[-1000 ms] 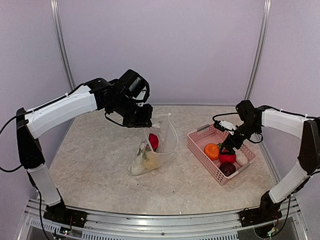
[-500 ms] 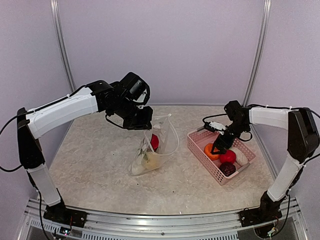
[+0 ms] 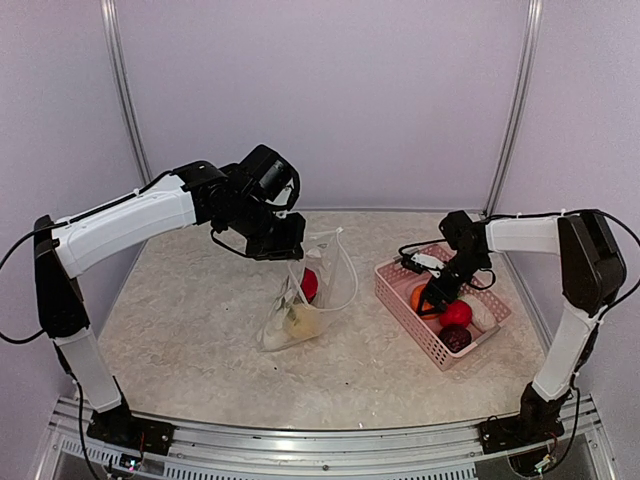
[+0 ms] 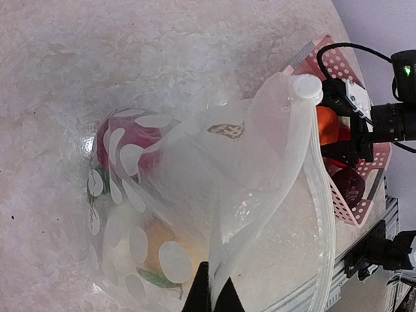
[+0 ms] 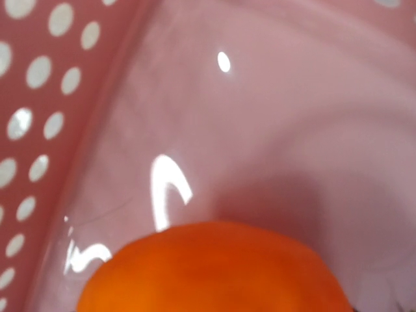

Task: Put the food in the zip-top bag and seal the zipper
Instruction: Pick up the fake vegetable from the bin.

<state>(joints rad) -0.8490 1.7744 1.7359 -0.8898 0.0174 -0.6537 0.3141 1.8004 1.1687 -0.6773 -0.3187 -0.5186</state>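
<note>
The clear dotted zip-top bag (image 3: pixel 318 268) hangs open over the table, its top edge pinched in my shut left gripper (image 3: pixel 288 248). In the left wrist view the bag (image 4: pixel 260 169) rises from my gripper (image 4: pixel 213 296), with the pale zipper (image 4: pixel 320 195) along its right edge. A red food piece (image 4: pixel 127 140) and a yellow-orange one (image 4: pixel 162 240) lie inside. My right gripper (image 3: pixel 432 298) is down in the pink basket (image 3: pixel 398 292) at the orange food (image 3: pixel 419 297). That orange piece (image 5: pixel 214 273) fills the bottom of the right wrist view, and my fingers are hidden there.
In the basket, a red piece (image 3: pixel 457 313), a dark purple ball (image 3: pixel 455 338) and a white piece (image 3: pixel 484 313) lie beside the orange one. The basket's perforated wall (image 5: pixel 39 97) is close on the left of the right wrist view. Purple walls enclose the marbled table (image 3: pixel 190 310).
My right gripper has moved left and down inside the basket onto the orange food. The left arm and the bag have held still.
</note>
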